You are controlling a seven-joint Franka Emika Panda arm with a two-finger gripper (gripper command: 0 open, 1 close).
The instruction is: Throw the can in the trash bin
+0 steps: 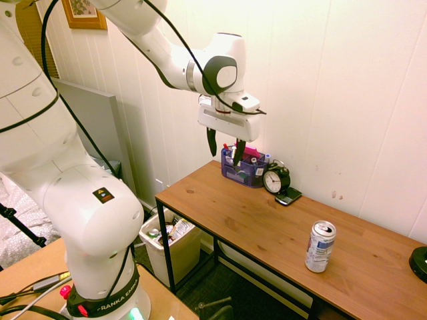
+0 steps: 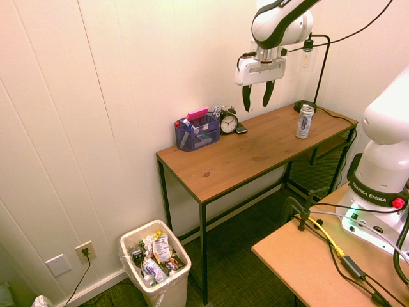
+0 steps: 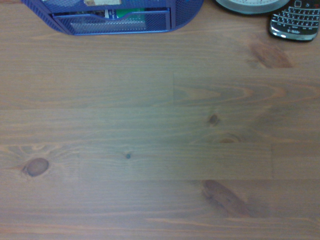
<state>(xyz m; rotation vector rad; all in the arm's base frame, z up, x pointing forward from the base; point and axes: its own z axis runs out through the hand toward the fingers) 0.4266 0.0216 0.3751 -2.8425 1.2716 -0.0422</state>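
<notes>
On wooden desk (image 1: 267, 227), silver can (image 1: 321, 247).

Blue mesh organizer (image 3: 120, 24), clock (image 3: 254, 6) and keyboard phone (image 3: 294, 21) edge wooden tabletop (image 3: 150, 125)

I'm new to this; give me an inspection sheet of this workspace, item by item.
Surface: wooden desk, knots in the grain.
Can: upright on the desk, in nobody's grip.
Bin: on the floor by the desk's end, rubbish inside.
Clutter: pen organizer, alarm clock and keyboard phone near the wall; lamp beyond the can.
Jaws: open, holding nothing, above the desk.
Cables: left out, being part of the rig.
Surroundings: pale panelled wall, outlet with a plug, dark carpet.
</notes>
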